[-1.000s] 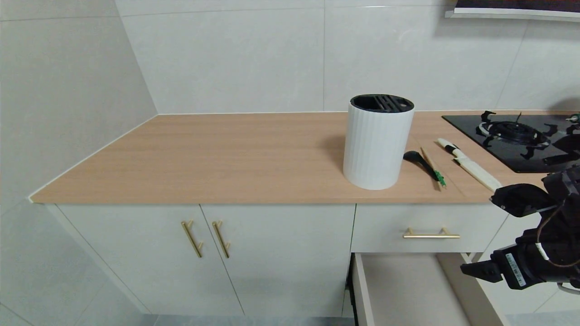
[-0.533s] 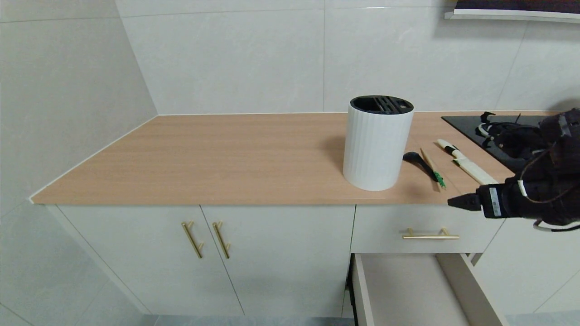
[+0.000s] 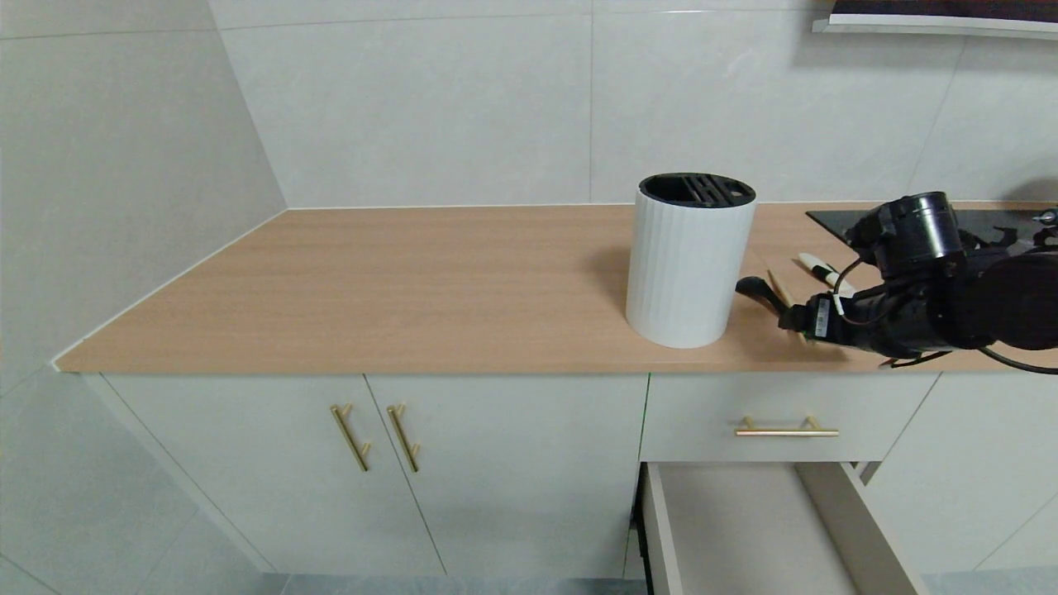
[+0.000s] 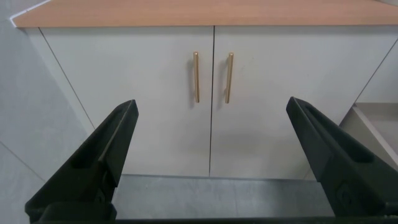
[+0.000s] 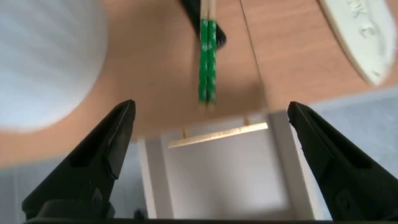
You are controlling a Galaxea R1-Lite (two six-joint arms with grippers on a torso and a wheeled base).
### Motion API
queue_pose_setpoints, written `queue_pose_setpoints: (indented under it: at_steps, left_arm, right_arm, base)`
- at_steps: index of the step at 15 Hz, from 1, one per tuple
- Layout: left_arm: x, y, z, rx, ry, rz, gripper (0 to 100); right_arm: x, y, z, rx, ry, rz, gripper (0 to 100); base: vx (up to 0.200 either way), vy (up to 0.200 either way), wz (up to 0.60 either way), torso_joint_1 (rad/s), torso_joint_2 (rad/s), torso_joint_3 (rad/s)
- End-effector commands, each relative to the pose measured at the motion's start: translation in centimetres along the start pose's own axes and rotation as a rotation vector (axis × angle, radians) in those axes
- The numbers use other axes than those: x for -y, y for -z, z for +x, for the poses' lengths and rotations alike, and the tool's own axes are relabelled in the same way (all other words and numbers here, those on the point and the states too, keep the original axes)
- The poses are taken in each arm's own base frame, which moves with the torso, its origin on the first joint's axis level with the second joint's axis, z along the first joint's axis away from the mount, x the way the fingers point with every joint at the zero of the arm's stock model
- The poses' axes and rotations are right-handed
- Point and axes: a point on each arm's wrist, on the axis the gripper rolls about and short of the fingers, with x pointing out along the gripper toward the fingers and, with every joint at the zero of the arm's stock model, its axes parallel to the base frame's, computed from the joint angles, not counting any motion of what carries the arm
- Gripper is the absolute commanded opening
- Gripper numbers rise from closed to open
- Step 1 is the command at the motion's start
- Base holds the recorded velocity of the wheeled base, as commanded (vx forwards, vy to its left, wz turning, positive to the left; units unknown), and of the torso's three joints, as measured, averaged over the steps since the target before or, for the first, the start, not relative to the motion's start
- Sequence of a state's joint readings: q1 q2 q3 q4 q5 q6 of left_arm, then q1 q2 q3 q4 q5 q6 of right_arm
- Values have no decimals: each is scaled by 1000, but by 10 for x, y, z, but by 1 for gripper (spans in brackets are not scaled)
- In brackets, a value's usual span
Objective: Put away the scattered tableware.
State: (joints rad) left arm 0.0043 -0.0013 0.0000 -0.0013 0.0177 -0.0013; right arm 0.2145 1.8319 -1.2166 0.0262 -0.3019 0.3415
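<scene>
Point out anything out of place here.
A spoon, chopsticks and a knife lie loose on the counter beside the white holder, not stowed. The drawer below stands pulled open. Nothing looks spilled or broken.

The right arm [image 3: 975, 307] comes in from the robot's right, stretched nearly level and low over the front edge of the table, with the right jaws pointing toward the robot's left. The right jaws stand wide apart and empty. The left jaws are spread just as wide, empty, held below table height and facing forward.
</scene>
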Motion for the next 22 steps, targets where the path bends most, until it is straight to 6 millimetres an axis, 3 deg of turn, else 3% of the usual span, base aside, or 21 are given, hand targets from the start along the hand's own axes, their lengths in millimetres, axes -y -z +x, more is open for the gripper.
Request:
queue_pose_setpoints:
  at_steps: [1, 7, 8, 13, 17, 22]
  left_arm:
    - [0, 0, 0, -1, -1, 0, 100]
    - [0, 0, 0, -1, -1, 0, 100]
    - [0, 0, 0, -1, -1, 0, 100]
    - [0, 0, 0, 1, -1, 0, 100]
    - [0, 0, 0, -1, -1, 0, 100]
    - [0, 0, 0, -1, -1, 0, 100]
  right_arm:
    - [-4, 15, 29, -37, 58, -20, 100]
    - [-6, 15, 36, -1, 73, -9, 100]
    - [-7, 15, 37, 5, 71, -5, 0]
    - [-6, 12, 35, 22, 67, 14, 0]
    - [-4, 4, 20, 56, 56, 28, 0]
    - [18, -5, -52, 150, 10, 51, 0]
  base:
    - [0, 0, 0, 0, 0, 0]
    - [0, 0, 0, 0, 0, 0]
    - [0, 0, 0, 0, 0, 0]
    - [0, 0, 0, 0, 0, 0]
    - [0, 0, 0, 0, 0, 0]
    - [0, 0, 0, 0, 0, 0]
